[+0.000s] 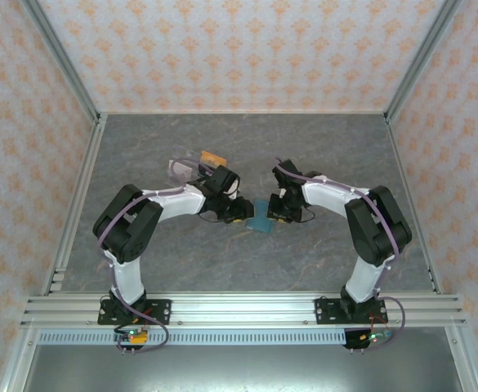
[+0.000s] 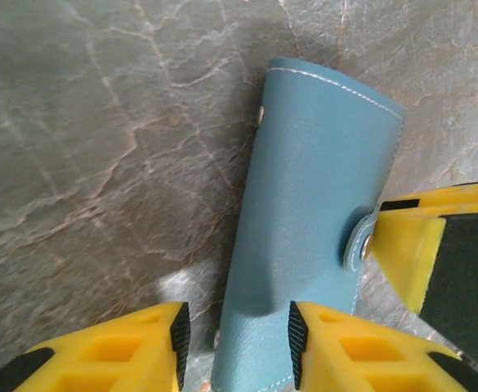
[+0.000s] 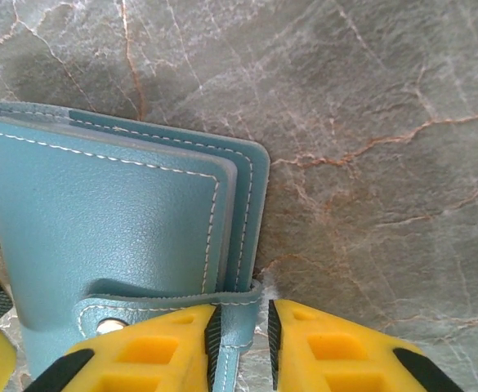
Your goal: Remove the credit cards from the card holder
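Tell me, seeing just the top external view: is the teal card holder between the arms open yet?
Observer: No. The card holder is folded shut, its snap strap across the cover.
Operator: What is the right tool on?
Observer: The right tool pinches that strap where it wraps the edge.
Operator: And the left?
Observer: The left tool straddles the holder's end, one pad clear of it.

**A robotics lab test cell**

Two robot arms are bolted to an aluminium rail at the near edge of a grey marbled surface. Extruded metal posts frame the cell, and its walls are printed backdrop panels (orange motifs on pale ground).
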